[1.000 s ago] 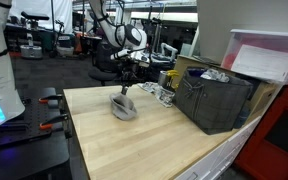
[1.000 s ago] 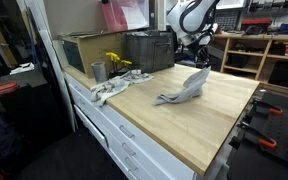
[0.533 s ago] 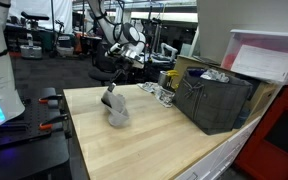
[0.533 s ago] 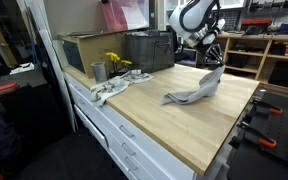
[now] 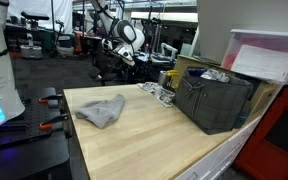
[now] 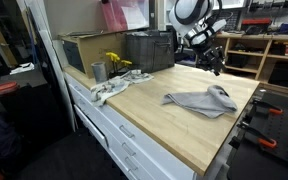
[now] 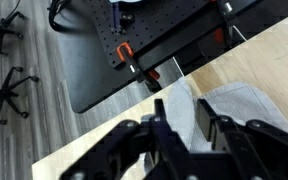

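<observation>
Exterior view: gripper [image 5: 121, 58] hangs at upper centre, clear of table [image 5: 164, 135]. Grey cloth [image 5: 101, 111] lies flat on table below and left of it, well apart, long axis across frame's width.

Exterior view: cloth [image 6: 202, 101] right of centre, near table's right edge. Gripper [image 6: 217, 62] above it, slightly right, not touching.

Wrist view: gripper [image 7: 191, 125] at bottom centre, fingers spread, nothing between. Cloth [image 7: 246, 103] beyond tips, stretching from centre toward right.

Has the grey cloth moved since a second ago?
Yes: the cloth has dropped flat onto the table, farther from the black crate.
</observation>
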